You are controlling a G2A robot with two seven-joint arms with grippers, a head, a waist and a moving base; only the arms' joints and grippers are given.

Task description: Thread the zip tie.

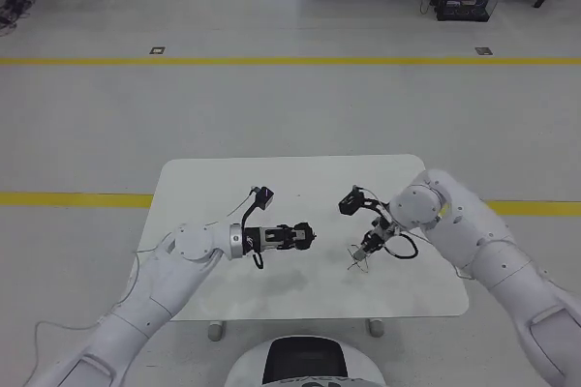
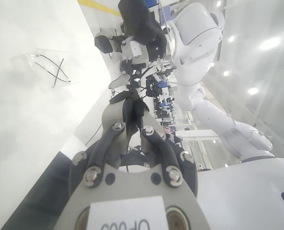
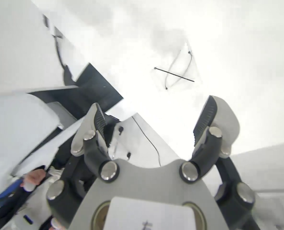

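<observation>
Black zip ties [image 1: 358, 259] lie crossed on a clear plastic sheet or bag on the white table [image 1: 271, 184], toward its front right. In the right wrist view the zip ties [image 3: 177, 72] lie just beyond my right gripper [image 3: 152, 118], which hangs open and empty above them [image 1: 368, 244]. My left gripper [image 1: 305, 235] is held over the table's middle, pointing at the right gripper. Its fingers [image 2: 132, 106] are shut; a short dark piece sticks out at the tips and I cannot tell what it is. The zip ties [image 2: 53, 70] lie off to its side.
The table's front edge [image 1: 320, 315] runs well away from both grippers. A thin black cable [image 3: 151, 142] hangs near the right wrist. Bare tabletop stretches behind and to the left of the grippers. Yellow lines [image 1: 68, 199] mark the floor around the table.
</observation>
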